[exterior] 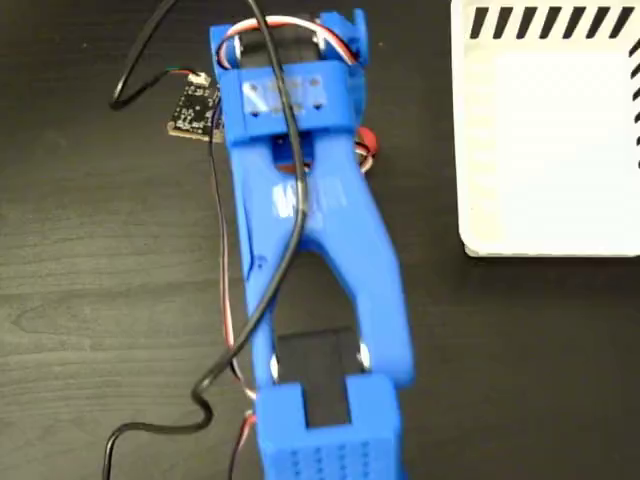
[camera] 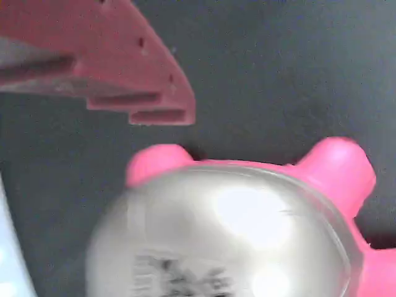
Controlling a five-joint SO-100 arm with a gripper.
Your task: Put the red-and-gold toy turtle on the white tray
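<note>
Hand [camera: 154, 114] low over the red-and-gold toy turtle [camera: 235, 229]; whether I grip it, I cannot tell. From largest: dark counter [exterior: 90, 300], then white tray [exterior: 550, 140] far right, bare. Turtle beneath my arm; lifting and carrying remain.

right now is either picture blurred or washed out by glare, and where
In the wrist view the shiny domed shell of the red-and-gold toy turtle fills the lower frame, soft-focused, with blown-out highlights and a smeared dark logo; its colours read pink and silvery. In the fixed view the large flat white tray is overexposed against the dark wooden table.
</note>
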